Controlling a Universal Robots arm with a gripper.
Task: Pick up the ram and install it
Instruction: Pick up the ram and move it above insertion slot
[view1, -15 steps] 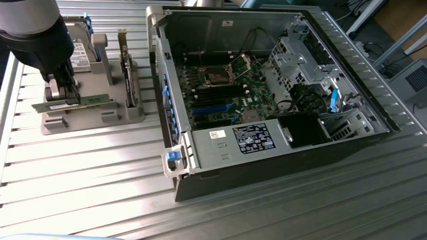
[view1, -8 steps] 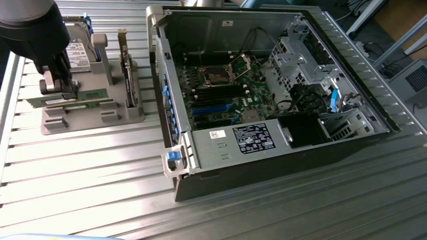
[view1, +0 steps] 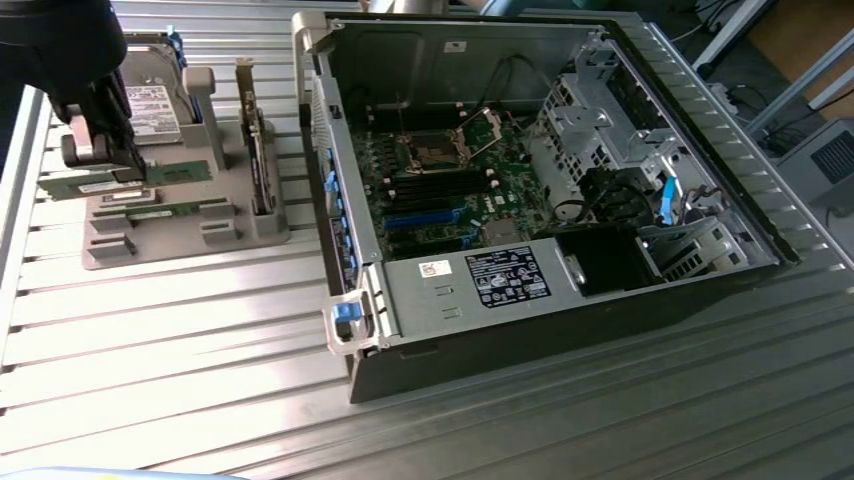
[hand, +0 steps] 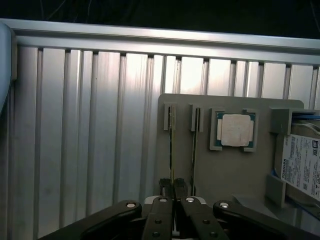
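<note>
Above the grey holder (view1: 187, 242) on the worktop (view1: 174, 340), I am lifting the ram in my jaws. It is held edge-up.

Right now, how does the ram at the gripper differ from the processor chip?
The ram is held on edge, long and thin; the processor chip lies flat, square and silver. The gripper is shut on the ram; the processor chip is untouched. Of the two, only the chip sits in the grey holder.

Narrow gap between ram (hand: 171, 145) and neighbouring stick (hand: 195, 150). Upright expansion card (view1: 250, 130) and case wall (view1: 334, 200) stand between holder (view1: 187, 245) and motherboard (view1: 441, 190). Case open upward. Ribbed table (view1: 174, 340) alongside: free passage.
</note>
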